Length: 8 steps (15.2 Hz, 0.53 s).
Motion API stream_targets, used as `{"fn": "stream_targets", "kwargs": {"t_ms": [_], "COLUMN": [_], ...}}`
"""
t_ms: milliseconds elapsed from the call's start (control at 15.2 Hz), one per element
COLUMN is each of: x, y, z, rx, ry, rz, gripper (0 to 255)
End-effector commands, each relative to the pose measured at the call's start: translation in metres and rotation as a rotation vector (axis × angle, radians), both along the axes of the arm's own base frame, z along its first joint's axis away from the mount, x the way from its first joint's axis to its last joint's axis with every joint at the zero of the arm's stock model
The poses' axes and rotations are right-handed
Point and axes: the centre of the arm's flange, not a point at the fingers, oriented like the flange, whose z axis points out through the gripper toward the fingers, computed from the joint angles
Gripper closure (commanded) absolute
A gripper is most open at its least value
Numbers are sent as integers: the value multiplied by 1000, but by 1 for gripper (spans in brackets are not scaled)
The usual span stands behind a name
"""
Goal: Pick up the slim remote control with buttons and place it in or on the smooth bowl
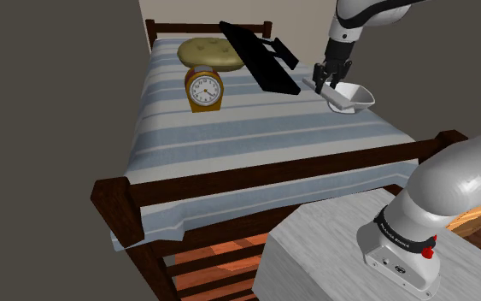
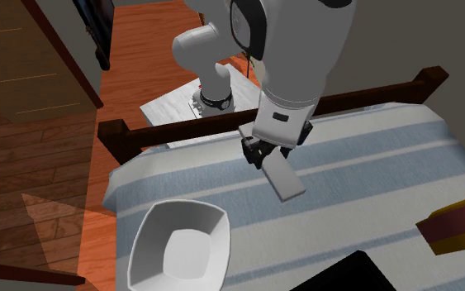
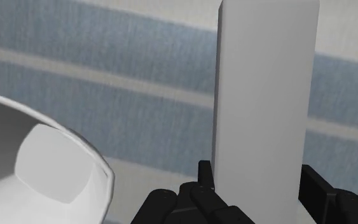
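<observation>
Remote [image 3: 263, 89] in gripper [image 3: 258, 178], striped bed [image 1: 255, 128], wooden floor [image 2: 32, 215]

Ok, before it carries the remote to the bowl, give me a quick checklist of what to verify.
1. Gripper shut on the remote: ok, both fingers clasp it.
2. Remote over the bowl: not ok, it hangs beside the rim.
3. Bowl upright and empty: ok.
4. Way from remote to bowl free: ok, just striped bedspread between.
5. Remote's lower end higher than the rim: cannot tell.
</observation>
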Motion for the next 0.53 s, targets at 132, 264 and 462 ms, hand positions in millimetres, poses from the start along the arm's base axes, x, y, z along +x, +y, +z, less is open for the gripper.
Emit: {"fn": "stream_targets", "kwargs": {"t_ms": [132,264,462], "x": [3,5,8], "y": [-40,-66,-106], "z": [6,6,7], "rx": [0,0,0], "ry": [0,0,0], "rz": [0,0,0], "gripper": [255,255,255]}}
